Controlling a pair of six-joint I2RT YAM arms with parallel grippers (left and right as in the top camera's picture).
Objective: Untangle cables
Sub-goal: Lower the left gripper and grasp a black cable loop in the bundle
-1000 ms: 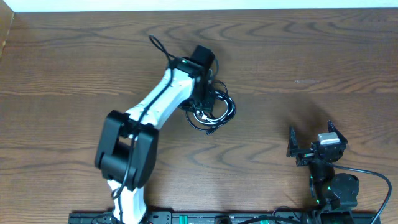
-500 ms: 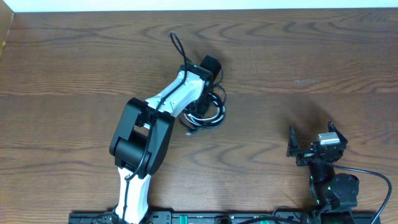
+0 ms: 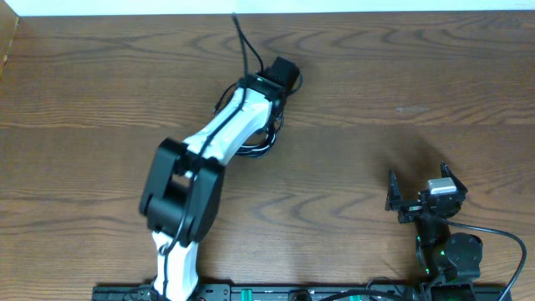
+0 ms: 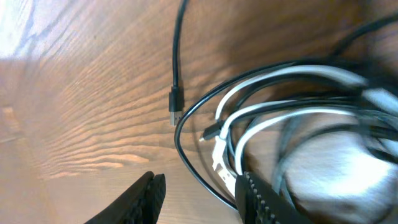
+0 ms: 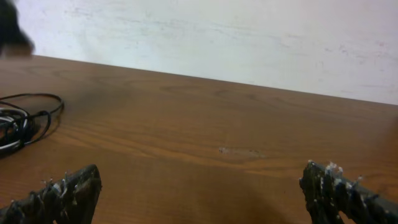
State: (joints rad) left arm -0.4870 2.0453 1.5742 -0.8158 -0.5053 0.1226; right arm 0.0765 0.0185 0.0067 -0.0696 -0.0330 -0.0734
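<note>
The cables (image 3: 269, 140) lie in a tangled pile at the table's middle, mostly hidden under my left arm (image 3: 238, 113) in the overhead view. In the left wrist view, white cable (image 4: 273, 112) loops mix with black ones, and a black plug end (image 4: 175, 107) lies apart on the wood. My left gripper (image 4: 199, 202) hovers low over the pile's edge with its jaws apart. A black loop (image 4: 186, 163) curves in beside the right finger (image 4: 258, 199), and nothing is pinched. My right gripper (image 5: 205, 193) stands wide open and empty at the front right (image 3: 418, 177), far from the pile (image 5: 22, 121).
The left arm's own thick black cord (image 3: 242, 38) sticks up toward the table's far edge (image 3: 351, 12), where a white wall begins. The arm bases stand along the front edge (image 3: 292, 293).
The left wrist has swung leftward and back, and the cable pile has shifted left with it, further under the arm. The right arm has not moved.
</note>
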